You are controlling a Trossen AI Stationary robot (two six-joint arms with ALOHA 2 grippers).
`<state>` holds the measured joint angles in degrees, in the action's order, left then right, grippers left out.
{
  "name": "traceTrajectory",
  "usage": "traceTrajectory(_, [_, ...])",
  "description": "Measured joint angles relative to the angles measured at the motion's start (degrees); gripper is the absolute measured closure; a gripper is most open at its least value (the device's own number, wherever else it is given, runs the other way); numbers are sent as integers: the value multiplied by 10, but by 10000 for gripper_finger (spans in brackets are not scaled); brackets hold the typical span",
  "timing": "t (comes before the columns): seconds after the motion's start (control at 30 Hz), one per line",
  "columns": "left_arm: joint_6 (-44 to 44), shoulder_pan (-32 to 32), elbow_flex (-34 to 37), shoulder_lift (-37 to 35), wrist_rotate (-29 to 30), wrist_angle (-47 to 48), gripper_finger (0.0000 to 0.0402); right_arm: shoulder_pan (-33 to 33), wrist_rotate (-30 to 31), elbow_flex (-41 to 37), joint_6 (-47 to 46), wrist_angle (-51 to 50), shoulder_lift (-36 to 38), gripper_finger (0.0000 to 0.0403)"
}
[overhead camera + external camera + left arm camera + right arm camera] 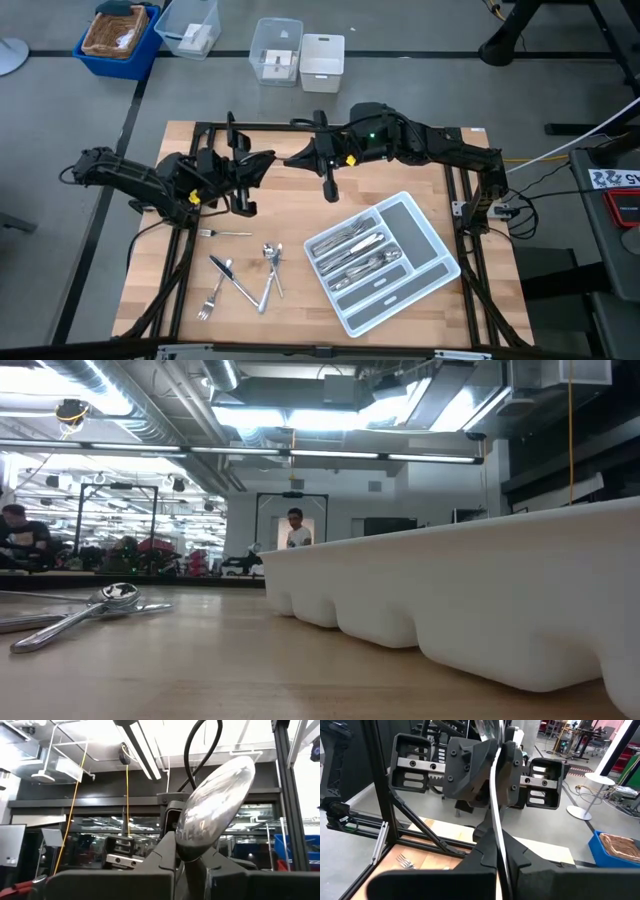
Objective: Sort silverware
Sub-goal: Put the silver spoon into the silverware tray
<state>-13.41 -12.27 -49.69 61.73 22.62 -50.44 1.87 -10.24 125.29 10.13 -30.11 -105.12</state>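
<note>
A silver spoon (215, 805) hangs above the table's far middle between my two grippers. My left gripper (187, 870) is shut on it, and the bowl stands out past its fingertips. My right gripper (500, 880) faces the left gripper (492, 765) and is also shut on the spoon, whose thin edge (495, 820) runs between them. In the high view the left gripper (262, 160) and right gripper (300, 157) nearly meet. Several loose forks, spoons and a knife (245, 275) lie flat on the table's near left. More silverware (355, 250) lies in the grey tray (425, 240). My left gripper pinches the spoon's neck (186, 851), just below the bowl, between its two fingers. It comes from the table's left, slanting upward. The bowl rises tilted beyond the fingertips, clear of the table. My right gripper pinches the spoon's handle (498, 862) between its two fingers, coming about level from the table's right. The handle shows edge-on and runs away from the fingers toward the left gripper. The spoon is lifted clear.
The tray (480, 590) lies slanted at the table's near right. Two spoons (110, 600) show in the low view. Black frame bars (190, 250) run along the table's sides. Clear boxes (275, 50) and a blue bin (120, 35) stand beyond the far edge.
</note>
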Motion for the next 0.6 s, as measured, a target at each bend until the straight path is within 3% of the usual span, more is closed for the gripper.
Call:
traceTrajectory(0.17, [8,0,0,0,2,1,397,0,7,0,-9,0,0,387])
traceTrajectory(0.37, [10,-1,0,0,7,3,400,1,16,0,-32,-4,0,323])
traceTrajectory(0.6, [12,-1,0,0,8,28,401,0,37,0,-40,-101,15,265])
